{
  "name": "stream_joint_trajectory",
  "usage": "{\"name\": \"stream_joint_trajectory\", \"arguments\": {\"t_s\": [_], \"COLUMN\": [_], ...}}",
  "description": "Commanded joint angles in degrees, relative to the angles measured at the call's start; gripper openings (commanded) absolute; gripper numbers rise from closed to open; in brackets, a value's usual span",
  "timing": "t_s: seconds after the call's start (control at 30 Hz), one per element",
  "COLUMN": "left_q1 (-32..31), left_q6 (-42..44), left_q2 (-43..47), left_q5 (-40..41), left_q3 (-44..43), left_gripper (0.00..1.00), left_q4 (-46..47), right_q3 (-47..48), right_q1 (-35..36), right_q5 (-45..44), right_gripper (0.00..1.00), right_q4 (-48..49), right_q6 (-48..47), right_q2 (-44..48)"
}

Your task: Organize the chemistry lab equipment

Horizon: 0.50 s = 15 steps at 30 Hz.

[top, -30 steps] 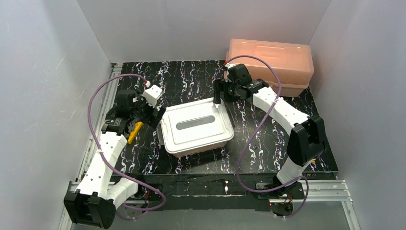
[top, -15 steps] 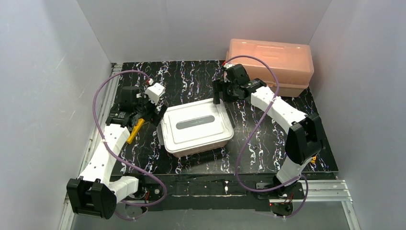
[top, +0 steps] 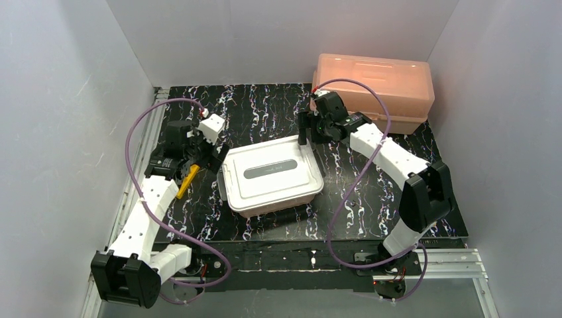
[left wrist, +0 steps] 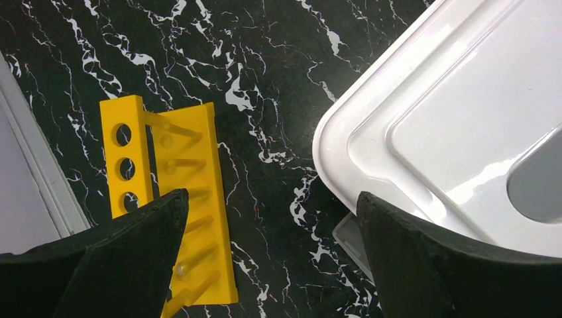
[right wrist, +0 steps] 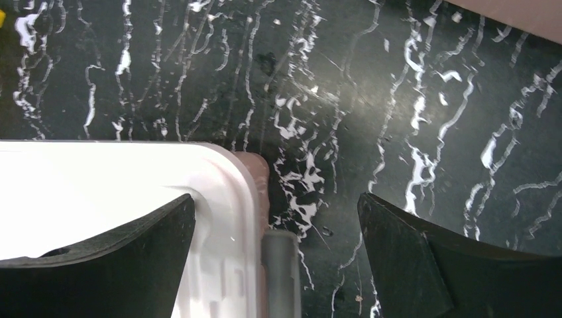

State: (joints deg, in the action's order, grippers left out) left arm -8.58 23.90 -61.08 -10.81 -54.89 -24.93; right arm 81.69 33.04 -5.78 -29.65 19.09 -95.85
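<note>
The yellow holed test-tube rack (left wrist: 166, 192) lies flat on the black marbled table (top: 265, 109), left of the lidded tub; in the top view it (top: 187, 180) shows under my left arm. My left gripper (left wrist: 272, 265) is open and empty, its jaws straddling the gap between the rack and the tub's left corner. My right gripper (right wrist: 275, 258) is open and empty above the tub's far right corner, where a grey latch (right wrist: 281, 271) sits. Tubes, beaker, squeeze bottle, stick and pipettes are out of view.
A pink tub closed by a white rectangular lid (top: 270, 172) sits mid-table. A larger closed pink tub (top: 374, 83) stands at the back right. A black bar (top: 278, 218) lies in front of the lidded tub. White walls enclose the table.
My left gripper has shifted slightly away from the tub's left corner. My right gripper has stayed at the far right corner of the lid with small shifts.
</note>
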Motion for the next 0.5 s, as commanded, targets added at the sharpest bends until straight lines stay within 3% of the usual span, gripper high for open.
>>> {"name": "stream_joint_trajectory", "arguments": {"t_s": [0.0, 0.27, 0.47], "left_q1": [-0.1, -0.1, -0.1], "left_q6": [-4.2, -12.0, -19.8], "left_q2": [3.4, 9.3, 10.0], "left_q5": [0.4, 2.0, 2.9], "left_q3": [-2.0, -2.0, -2.5], "left_gripper": [0.98, 0.98, 0.98], "left_q4": [-3.6, -7.8, -15.4], "right_q3": [-5.1, -15.8, -12.8], "right_q1": [-0.4, -0.3, -0.3], "right_q5": [-8.2, -11.2, -10.9], "right_gripper": [0.98, 0.98, 0.98], "right_q4": [-2.7, 0.4, 0.5], "right_q6": [1.2, 4.7, 4.6], "right_q2": [4.8, 13.2, 15.8]}}
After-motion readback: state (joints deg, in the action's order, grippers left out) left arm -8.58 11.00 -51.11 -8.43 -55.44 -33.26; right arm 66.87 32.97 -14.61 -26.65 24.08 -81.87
